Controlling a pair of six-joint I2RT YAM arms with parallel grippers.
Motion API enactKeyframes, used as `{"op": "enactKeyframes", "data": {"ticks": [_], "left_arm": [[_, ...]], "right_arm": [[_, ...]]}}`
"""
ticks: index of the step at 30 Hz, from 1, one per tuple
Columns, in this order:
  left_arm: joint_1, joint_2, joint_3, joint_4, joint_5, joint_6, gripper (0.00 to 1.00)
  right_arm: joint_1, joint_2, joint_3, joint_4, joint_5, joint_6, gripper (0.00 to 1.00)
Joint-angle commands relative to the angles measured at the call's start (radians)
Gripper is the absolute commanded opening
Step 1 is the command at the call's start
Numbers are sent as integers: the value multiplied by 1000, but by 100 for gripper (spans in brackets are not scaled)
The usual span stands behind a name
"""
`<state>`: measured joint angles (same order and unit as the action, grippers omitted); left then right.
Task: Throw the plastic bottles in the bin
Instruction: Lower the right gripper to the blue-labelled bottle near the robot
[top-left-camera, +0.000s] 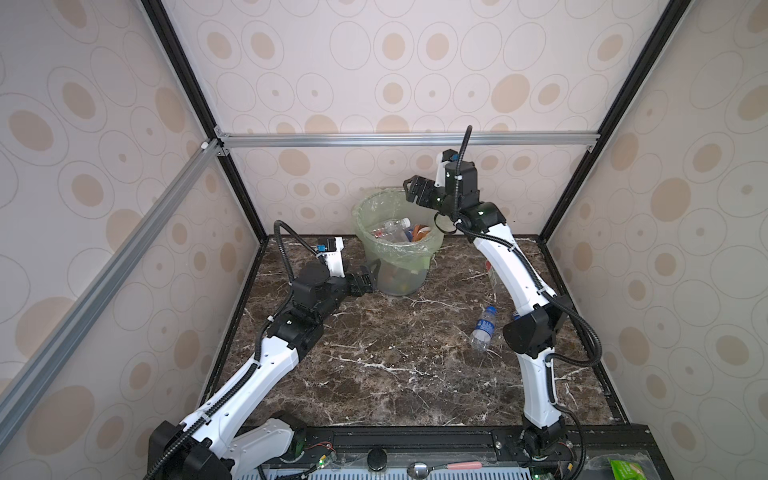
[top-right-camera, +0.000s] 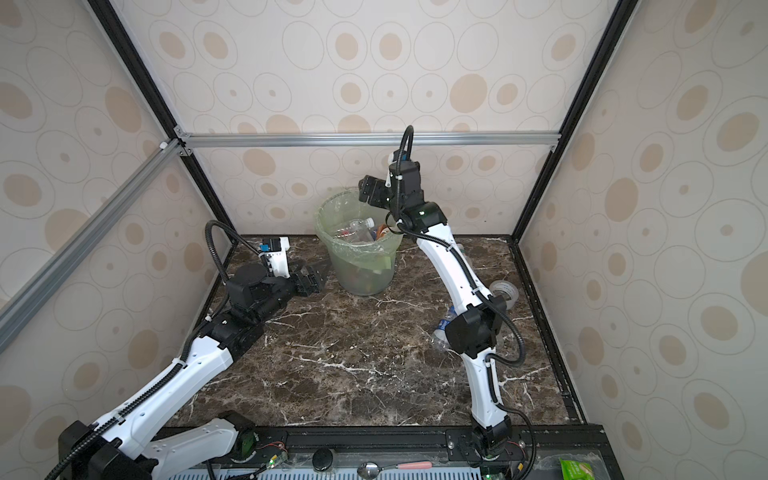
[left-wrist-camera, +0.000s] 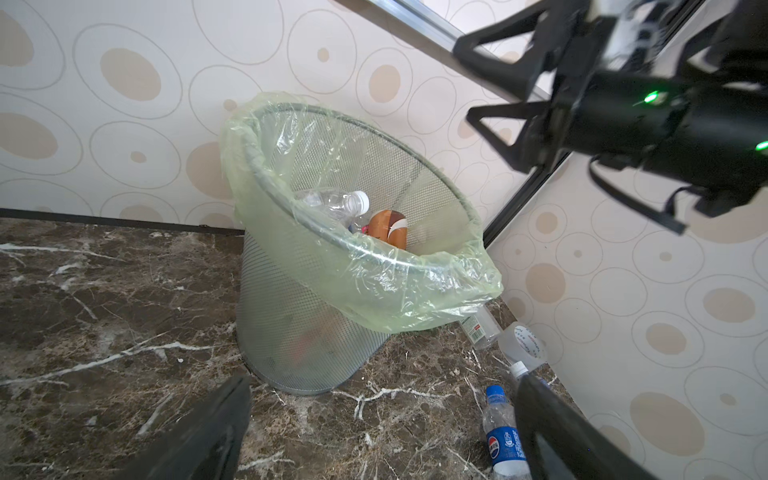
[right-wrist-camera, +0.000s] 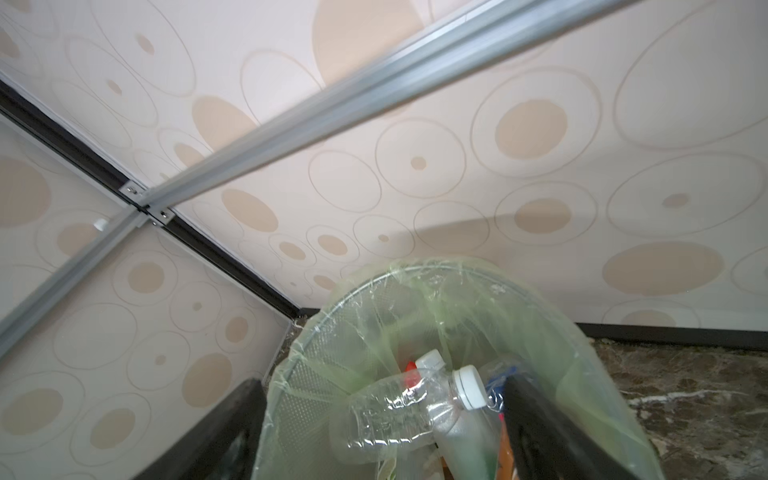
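Above the bin (top-left-camera: 399, 254), the right hand (top-left-camera: 409, 189) gapes empty (left hand (top-left-camera: 369, 278) likewise spread, holding nothing).

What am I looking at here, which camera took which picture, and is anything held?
Two robot arms work over a marble table inside a walled booth. Two pictures look down from overhead, nearly alike; the other two come from a camera on each wrist. The right end effector hangs open and empty above the bin, which holds bottles. The left end effector is open beside the bin, holding nothing. A blue-capped bottle and a tape roll lie on the table.
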<state>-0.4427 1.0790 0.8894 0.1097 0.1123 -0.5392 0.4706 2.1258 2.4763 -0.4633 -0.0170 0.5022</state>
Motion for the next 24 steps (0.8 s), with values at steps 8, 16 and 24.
{"op": "enactKeyframes", "data": {"ticks": [8,16,24], "left_arm": [[10,-19,3,7,4,-20,99],[-55,33,61,-36,19,56,99],[-225,158,130,-26,-91,120,99]], "right_arm": [[-4,-159,-72,31,20,-55,100],[-70,-412,-496,138,45,-75,99],[-185,-723,-953,152,71,-68,100]]}}
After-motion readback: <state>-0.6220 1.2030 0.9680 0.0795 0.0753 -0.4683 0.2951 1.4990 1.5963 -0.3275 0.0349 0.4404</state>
